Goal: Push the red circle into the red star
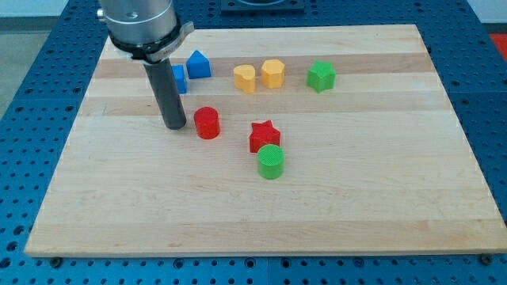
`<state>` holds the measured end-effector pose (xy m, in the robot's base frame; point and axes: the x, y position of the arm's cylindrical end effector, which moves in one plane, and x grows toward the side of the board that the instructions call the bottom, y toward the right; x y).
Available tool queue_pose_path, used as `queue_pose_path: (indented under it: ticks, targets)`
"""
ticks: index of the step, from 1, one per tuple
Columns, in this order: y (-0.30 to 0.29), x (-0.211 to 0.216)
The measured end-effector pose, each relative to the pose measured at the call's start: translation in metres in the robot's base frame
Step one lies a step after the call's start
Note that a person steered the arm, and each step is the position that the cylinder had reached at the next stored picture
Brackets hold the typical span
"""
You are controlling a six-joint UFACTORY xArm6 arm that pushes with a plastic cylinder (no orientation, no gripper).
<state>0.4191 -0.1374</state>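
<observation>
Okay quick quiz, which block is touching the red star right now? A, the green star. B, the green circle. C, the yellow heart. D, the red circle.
B: the green circle sits right against the lower edge of the red star, while the red circle stands apart at the view's left of it, next to my tip.

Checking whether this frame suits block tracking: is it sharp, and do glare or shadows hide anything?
Camera view: sharp and evenly lit; only soft short shadows on the pale wooden board; no glare. My tip sits just on the view's left of the red circle block; the red star block is crisp.
</observation>
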Motion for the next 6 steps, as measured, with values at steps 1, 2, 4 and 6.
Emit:
queue_pose_path:
  ticks: [1, 2, 4, 6]
  targets:
    - [0.001, -0.003]
    - [0.001, -0.003]
    - [0.043, -0.002]
    - [0.083, -0.002]
